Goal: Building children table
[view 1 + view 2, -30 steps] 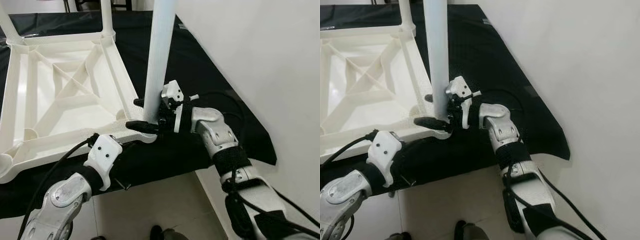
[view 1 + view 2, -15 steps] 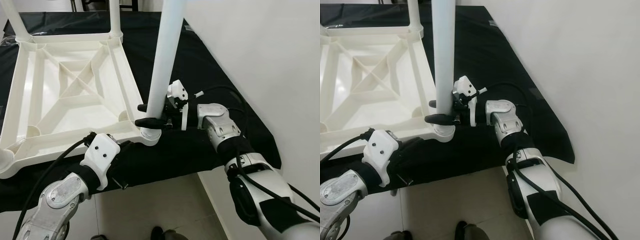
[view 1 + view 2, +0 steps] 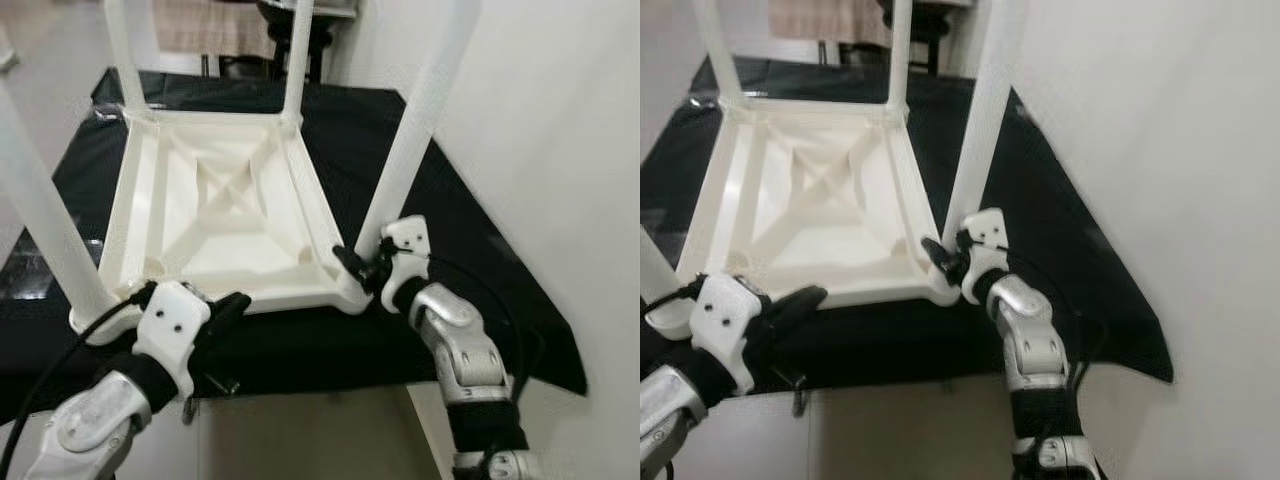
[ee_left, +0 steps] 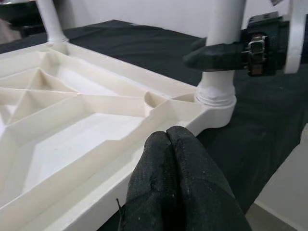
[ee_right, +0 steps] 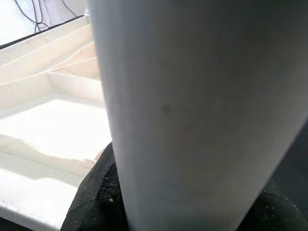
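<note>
The right end effector [image 3: 352,268] is pinching the table leg [image 3: 408,160] near the bench's [image 3: 480,270] right edge; the left end effector [image 4: 168,144], fingers pressed together, is hovering by the tabletop [image 3: 220,215] rim.

White plastic children's table [image 3: 225,215] is lying upside down on the black-covered worktop [image 3: 470,240], ribbed underside facing up, 4 white round legs [image 3: 415,130] standing in its corner sockets.

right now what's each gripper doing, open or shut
Left gripper: shut, empty, at the edge of the upturned table top.
Right gripper: shut on the table leg near its socket.
</note>
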Robot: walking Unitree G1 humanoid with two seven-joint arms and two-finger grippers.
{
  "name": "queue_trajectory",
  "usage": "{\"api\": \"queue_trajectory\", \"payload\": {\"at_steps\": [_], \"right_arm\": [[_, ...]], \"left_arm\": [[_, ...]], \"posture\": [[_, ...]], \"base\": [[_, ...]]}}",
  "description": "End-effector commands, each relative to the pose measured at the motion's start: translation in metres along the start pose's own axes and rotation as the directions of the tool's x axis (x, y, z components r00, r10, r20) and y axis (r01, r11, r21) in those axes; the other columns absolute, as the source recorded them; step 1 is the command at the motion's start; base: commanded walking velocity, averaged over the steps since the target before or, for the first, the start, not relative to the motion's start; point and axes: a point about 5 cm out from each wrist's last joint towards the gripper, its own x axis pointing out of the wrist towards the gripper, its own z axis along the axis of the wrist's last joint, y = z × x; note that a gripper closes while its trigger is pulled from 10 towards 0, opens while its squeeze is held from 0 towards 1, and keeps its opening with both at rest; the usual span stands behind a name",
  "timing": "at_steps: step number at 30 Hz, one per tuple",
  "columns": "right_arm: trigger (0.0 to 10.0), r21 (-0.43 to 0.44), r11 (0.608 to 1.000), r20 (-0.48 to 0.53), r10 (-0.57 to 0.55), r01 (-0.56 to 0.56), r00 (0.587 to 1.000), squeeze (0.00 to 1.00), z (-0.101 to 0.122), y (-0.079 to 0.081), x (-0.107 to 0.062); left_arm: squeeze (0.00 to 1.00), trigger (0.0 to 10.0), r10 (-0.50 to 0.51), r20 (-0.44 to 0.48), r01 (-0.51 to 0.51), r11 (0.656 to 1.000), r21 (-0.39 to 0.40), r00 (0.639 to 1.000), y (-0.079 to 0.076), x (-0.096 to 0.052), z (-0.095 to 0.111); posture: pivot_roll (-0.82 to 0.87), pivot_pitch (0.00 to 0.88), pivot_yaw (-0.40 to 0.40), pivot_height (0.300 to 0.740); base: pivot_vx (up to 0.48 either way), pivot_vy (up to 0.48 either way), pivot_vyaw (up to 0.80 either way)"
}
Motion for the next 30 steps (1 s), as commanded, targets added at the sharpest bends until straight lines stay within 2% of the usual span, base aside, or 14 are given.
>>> {"api": "queue_trajectory", "payload": {"at_steps": [1,2,4,5,7,8,9,10,12,18,27,28,29,30], "right_arm": [[0.0,0.023,0.999,-0.244,-0.026,0.032,0.969,0.00,-0.051,-0.005,-0.008],[10.0,0.008,1.000,-0.224,0.006,-0.004,0.975,0.00,-0.045,-0.004,-0.002],[10.0,-0.016,0.990,-0.162,0.133,-0.137,0.978,0.00,-0.028,-0.001,0.008],[10.0,-0.023,0.970,-0.148,0.236,-0.242,0.960,1.00,-0.019,0.006,0.005],[10.0,-0.023,0.950,-0.145,0.304,-0.310,0.942,1.00,-0.014,0.012,0.002],[10.0,-0.085,0.894,-0.123,0.430,-0.441,0.895,1.00,0.000,0.017,-0.004],[10.0,-0.085,0.894,-0.123,0.430,-0.441,0.895,1.00,0.000,0.017,-0.004],[10.0,-0.132,0.855,-0.115,0.490,-0.502,0.864,1.00,0.006,0.015,-0.004],[10.0,-0.188,0.819,-0.113,0.530,-0.542,0.841,0.00,0.013,0.009,0.000],[10.0,-0.171,0.818,-0.098,0.541,-0.549,0.836,0.00,0.015,-0.002,0.013],[10.0,-0.134,0.744,-0.036,0.657,-0.655,0.753,0.00,0.031,0.001,0.027],[4.9,-0.123,0.714,-0.024,0.692,-0.689,0.721,0.00,0.032,0.003,0.026],[4.9,-0.123,0.714,-0.024,0.692,-0.689,0.721,0.00,0.032,0.003,0.026],[3.1,-0.116,0.686,-0.014,0.722,-0.718,0.692,0.00,0.033,0.004,0.025]], "left_arm": [[0.00,10.0,-0.029,-0.006,0.029,0.999,-0.025,1.000,-0.006,0.001,-0.002],[0.00,10.0,-0.031,-0.008,0.031,0.999,-0.024,0.999,-0.006,0.001,-0.002],[0.00,10.0,-0.027,-0.013,0.027,0.999,-0.020,1.000,-0.005,0.000,-0.002],[0.00,10.0,-0.025,-0.015,0.025,0.999,-0.021,1.000,-0.005,0.000,-0.002],[0.00,10.0,-0.024,-0.016,0.024,0.999,-0.022,1.000,-0.005,0.000,-0.002],[0.00,10.0,-0.024,-0.017,0.023,0.999,-0.024,1.000,-0.005,0.000,-0.002],[0.00,10.0,-0.024,-0.017,0.023,0.999,-0.024,1.000,-0.005,0.000,-0.002],[0.00,10.0,-0.024,-0.017,0.023,0.999,-0.023,1.000,-0.005,0.000,-0.002],[0.00,10.0,-0.023,-0.019,0.023,1.000,-0.020,1.000,-0.005,0.000,-0.002],[0.00,10.0,-0.018,-0.026,0.018,1.000,-0.011,0.999,-0.005,0.000,-0.003],[0.00,10.0,-0.030,-0.050,0.031,0.999,0.008,0.998,-0.008,0.001,-0.007],[0.00,10.0,-0.030,-0.048,0.031,0.999,0.008,0.998,-0.009,0.001,-0.006],[0.00,10.0,-0.030,-0.048,0.031,0.999,0.008,0.998,-0.009,0.001,-0.006],[0.00,10.0,-0.030,-0.047,0.031,0.999,0.008,0.998,-0.009,0.001,-0.006]], "posture": [[0.12,0.206,-0.150,0.740],[0.13,0.204,-0.150,0.740],[0.13,0.206,-0.152,0.740],[0.13,0.208,-0.152,0.740],[0.13,0.208,-0.152,0.740],[0.13,0.209,-0.155,0.740],[0.13,0.209,-0.155,0.740],[0.13,0.210,-0.159,0.740],[0.13,0.208,-0.160,0.740],[0.15,0.210,-0.166,0.740],[0.16,0.212,-0.173,0.740],[0.16,0.213,-0.176,0.740],[0.16,0.213,-0.176,0.740],[0.16,0.213,-0.176,0.740]], "base": [[0.000,0.000,0.00],[0.000,0.000,0.00],[0.000,0.000,0.00],[0.000,0.000,0.00],[0.000,0.000,0.00],[0.000,0.000,0.00],[0.000,0.000,0.00],[0.000,0.000,0.00],[0.000,0.000,0.00],[0.000,0.000,0.00],[0.000,0.000,0.00],[0.000,0.000,0.00],[0.000,0.000,0.00],[0.000,0.000,0.00]]}}
